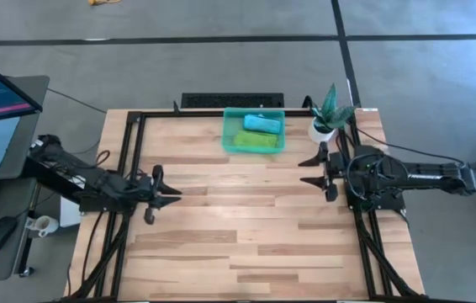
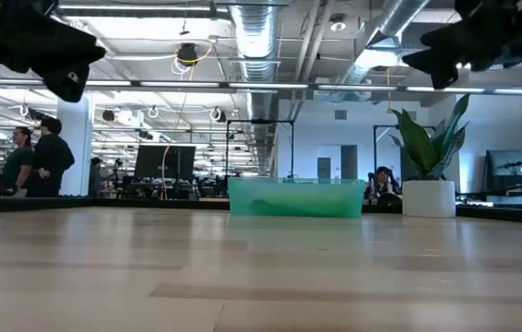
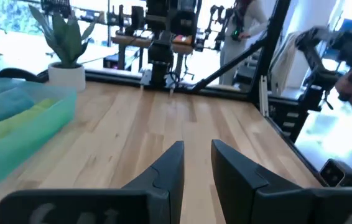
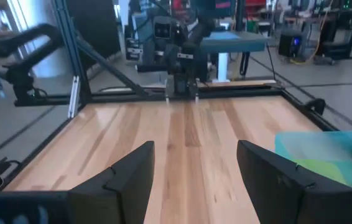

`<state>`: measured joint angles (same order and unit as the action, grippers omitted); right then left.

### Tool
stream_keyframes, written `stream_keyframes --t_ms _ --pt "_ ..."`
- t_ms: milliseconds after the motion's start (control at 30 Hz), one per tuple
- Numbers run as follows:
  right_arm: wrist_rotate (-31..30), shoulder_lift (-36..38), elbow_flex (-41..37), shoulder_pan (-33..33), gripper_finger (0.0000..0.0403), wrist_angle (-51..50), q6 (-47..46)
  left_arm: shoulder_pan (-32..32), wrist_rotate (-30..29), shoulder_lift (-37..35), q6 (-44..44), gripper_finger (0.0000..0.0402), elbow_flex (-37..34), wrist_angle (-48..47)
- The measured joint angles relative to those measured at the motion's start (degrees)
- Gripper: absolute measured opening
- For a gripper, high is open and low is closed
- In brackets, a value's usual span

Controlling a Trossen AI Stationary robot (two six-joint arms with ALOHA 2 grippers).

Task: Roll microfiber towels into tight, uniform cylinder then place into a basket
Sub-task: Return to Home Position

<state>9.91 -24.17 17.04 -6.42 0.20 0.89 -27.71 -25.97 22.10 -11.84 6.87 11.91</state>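
The blue towel [image 1: 261, 123] and green towel [image 1: 255, 140] lay in the basket [image 1: 226, 135], well apart from my left gripper [image 1: 173, 192], narrowly parted, and right gripper [image 1: 309, 169], wide open. Both were empty. I judged a slow, level retreat best.

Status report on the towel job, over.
Left hand narrowly open, right hand open, both empty, above table. Blue towel, green towel rolled in basket. Plant pot beside basket, not obstructing.

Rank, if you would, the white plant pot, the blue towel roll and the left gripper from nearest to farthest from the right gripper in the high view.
1. White plant pot, just beyond the right gripper.
2. Blue towel roll, at the back of the basket.
3. Left gripper, far across on the left side.
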Motion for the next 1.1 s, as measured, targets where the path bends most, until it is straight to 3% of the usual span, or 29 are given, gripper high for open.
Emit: stream_keyframes --t_ms 233,600,733,867,1100 --pt "0.07 2.03 -9.52 0.16 0.0249 8.55 -2.25 -0.69 1.71 -4.59 5.53 0.0070 -6.09 6.55" --pt "-0.04 2.10 -13.20 -2.05 0.0249 12.46 -1.07 -0.67 2.78 -4.88 13.13 0.0070 -6.25 5.79" --pt "-3.89 2.10 -16.50 -3.63 0.0249 13.49 -2.14 -1.20 5.21 -5.18 14.62 0.0070 -6.08 12.21" --pt "-8.49 2.08 -16.68 -5.03 0.0249 11.14 -4.48 -2.31 8.34 -7.77 19.03 0.0070 -4.87 12.89" --pt "-8.52 2.08 -16.68 -4.53 0.0249 10.77 -4.99 -2.90 -2.66 -18.87 22.13 0.0070 -4.87 2.55"
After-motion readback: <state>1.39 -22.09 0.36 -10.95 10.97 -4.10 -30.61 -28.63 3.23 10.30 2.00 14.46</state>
